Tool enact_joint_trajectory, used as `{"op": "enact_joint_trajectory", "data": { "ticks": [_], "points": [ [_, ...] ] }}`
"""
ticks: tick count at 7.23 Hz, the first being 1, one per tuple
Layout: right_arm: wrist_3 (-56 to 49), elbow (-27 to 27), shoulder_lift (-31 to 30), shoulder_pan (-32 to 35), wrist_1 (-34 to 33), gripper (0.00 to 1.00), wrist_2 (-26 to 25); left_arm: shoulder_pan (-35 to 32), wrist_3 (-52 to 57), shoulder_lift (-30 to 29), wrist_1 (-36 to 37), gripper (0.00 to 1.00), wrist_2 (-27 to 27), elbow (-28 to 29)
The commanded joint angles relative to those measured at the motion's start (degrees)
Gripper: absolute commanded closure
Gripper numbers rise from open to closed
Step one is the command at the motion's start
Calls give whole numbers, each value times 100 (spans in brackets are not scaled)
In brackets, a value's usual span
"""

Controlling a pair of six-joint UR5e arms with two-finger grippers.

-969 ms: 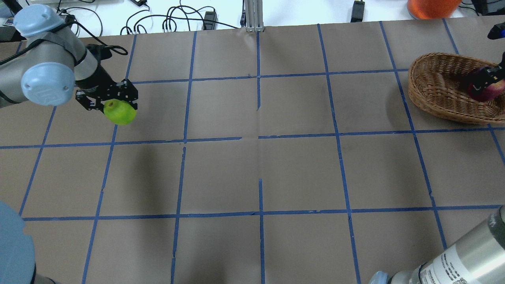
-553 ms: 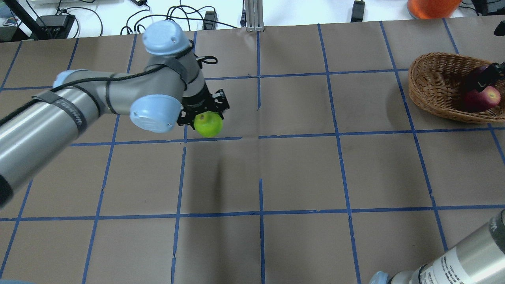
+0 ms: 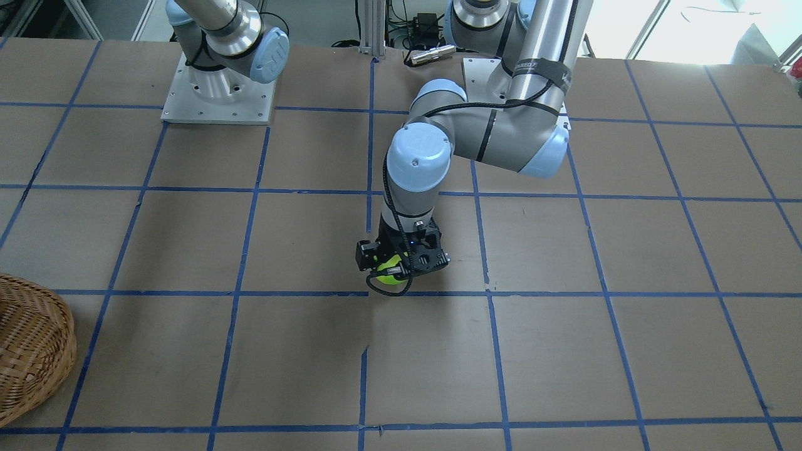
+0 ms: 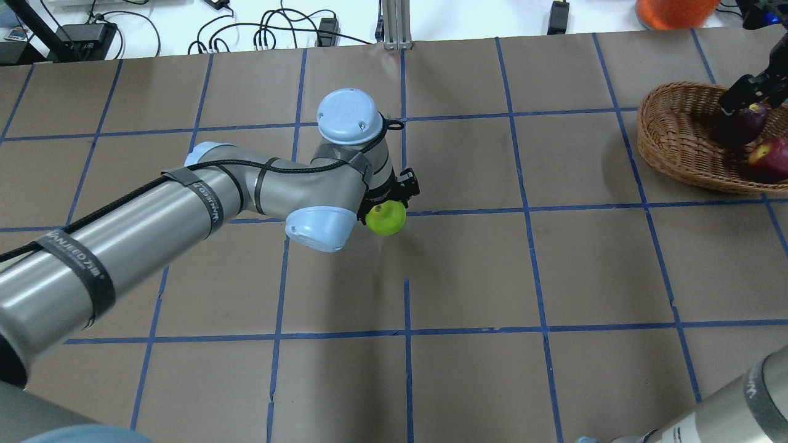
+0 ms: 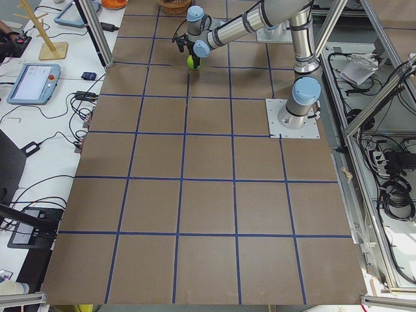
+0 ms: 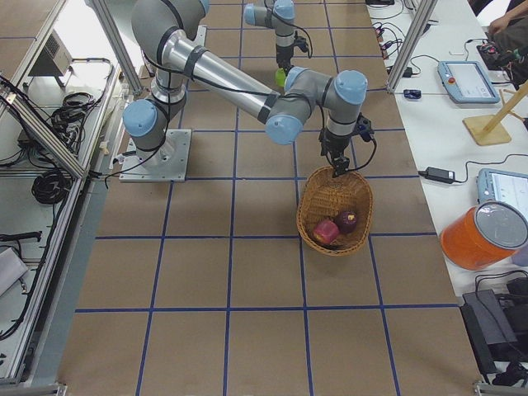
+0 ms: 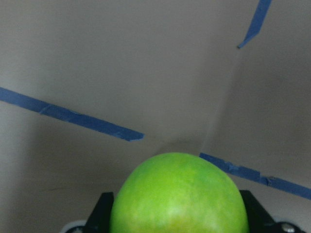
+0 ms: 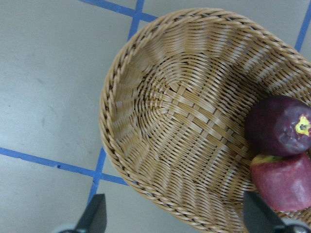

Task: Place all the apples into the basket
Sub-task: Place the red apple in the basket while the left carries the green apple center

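Observation:
My left gripper (image 4: 388,206) is shut on the lime green apple (image 4: 386,218) and holds it above the table's middle; the apple also shows in the front view (image 3: 390,274) and in the left wrist view (image 7: 177,194). The wicker basket (image 4: 674,141) stands at the far right. The dark purple apple (image 8: 279,126) and the red apple (image 8: 284,179) lie touching inside the basket (image 8: 160,111). My right gripper (image 8: 177,218) is open and empty above the basket, seen also from overhead (image 4: 742,98).
An orange container (image 4: 674,11) stands beyond the basket at the far right edge. Cables and a metal post (image 4: 394,24) line the far edge. Blue tape grids the brown table.
My left arm has swung right, carrying the green apple from the far left to the middle. My right gripper let the red apple go into the basket and rose.

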Motion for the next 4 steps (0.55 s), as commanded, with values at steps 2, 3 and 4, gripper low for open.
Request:
{"op": "enact_joint_trajectory", "data": {
  "ticks": [2, 3, 4],
  "points": [
    [608, 83, -142, 390, 306, 0, 124, 16, 109, 395, -323, 0, 7, 200],
    [811, 92, -151, 521, 437, 0, 429, 243, 571, 850, -1562, 0, 16, 593],
    [1213, 127, -212, 836, 569, 0, 502, 637, 1385, 1307, -3506, 0, 112, 1310]
  ]
}}
